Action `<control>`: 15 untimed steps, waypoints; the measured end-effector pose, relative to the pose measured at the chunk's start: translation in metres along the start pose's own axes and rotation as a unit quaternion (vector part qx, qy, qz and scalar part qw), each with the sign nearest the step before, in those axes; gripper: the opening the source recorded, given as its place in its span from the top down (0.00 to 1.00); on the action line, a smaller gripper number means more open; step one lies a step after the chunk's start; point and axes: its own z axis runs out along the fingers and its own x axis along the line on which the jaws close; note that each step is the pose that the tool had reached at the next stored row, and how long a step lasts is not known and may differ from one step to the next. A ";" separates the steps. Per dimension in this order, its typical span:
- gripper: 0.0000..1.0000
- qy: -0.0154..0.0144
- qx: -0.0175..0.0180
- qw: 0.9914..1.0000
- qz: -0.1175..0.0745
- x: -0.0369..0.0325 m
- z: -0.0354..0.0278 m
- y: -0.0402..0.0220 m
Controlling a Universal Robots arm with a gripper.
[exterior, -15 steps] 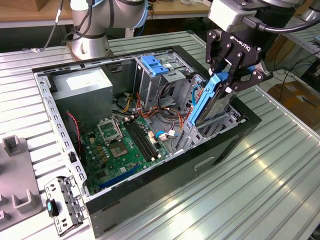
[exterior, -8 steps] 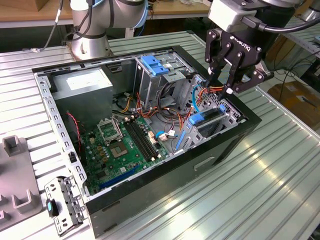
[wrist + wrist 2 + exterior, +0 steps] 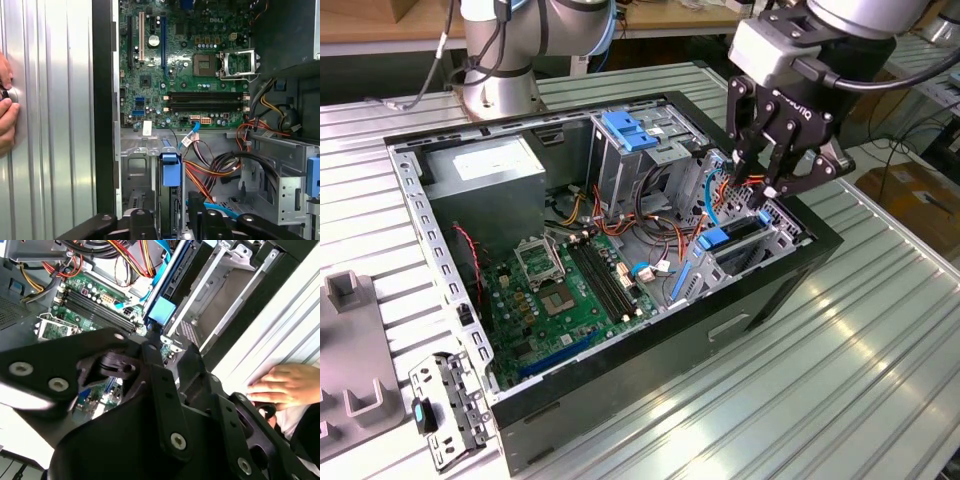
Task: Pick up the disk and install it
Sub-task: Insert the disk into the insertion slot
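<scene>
The disk (image 3: 728,240) stands on edge in the drive bay (image 3: 775,235) at the case's corner on the exterior view's right, its blue carrier tab uppermost. Both wrist views show that blue tab (image 3: 170,167) (image 3: 161,311) with the grey drive body behind it. My gripper (image 3: 760,183) hangs just above the disk, open. In the first wrist view its black fingers (image 3: 144,222) stand on either side of the disk's top edge without closing on it. Red and blue cables run right beside the fingertips.
The open computer case (image 3: 620,400) lies on a ribbed metal table. Inside are the green motherboard (image 3: 555,290), a tall grey cage with a blue latch (image 3: 625,130) and the power supply (image 3: 485,165). A person's hand (image 3: 6,115) (image 3: 285,385) rests on the table beside the case. A loose bracket (image 3: 445,405) lies outside.
</scene>
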 end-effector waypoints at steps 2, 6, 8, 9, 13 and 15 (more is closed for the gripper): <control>0.70 0.000 0.000 1.000 0.000 0.0007 0.0044 0.0002; 0.88 0.000 0.000 1.000 0.000 0.0020 0.0142 0.0004; 0.89 0.000 0.000 1.000 0.000 -0.0001 0.0198 0.0000; 0.89 0.000 0.000 1.000 0.000 -0.0026 0.0218 0.0000; 0.89 0.000 0.000 1.000 0.000 -0.0082 0.0305 0.0003; 0.89 0.000 0.000 1.000 0.000 -0.0082 0.0312 0.0004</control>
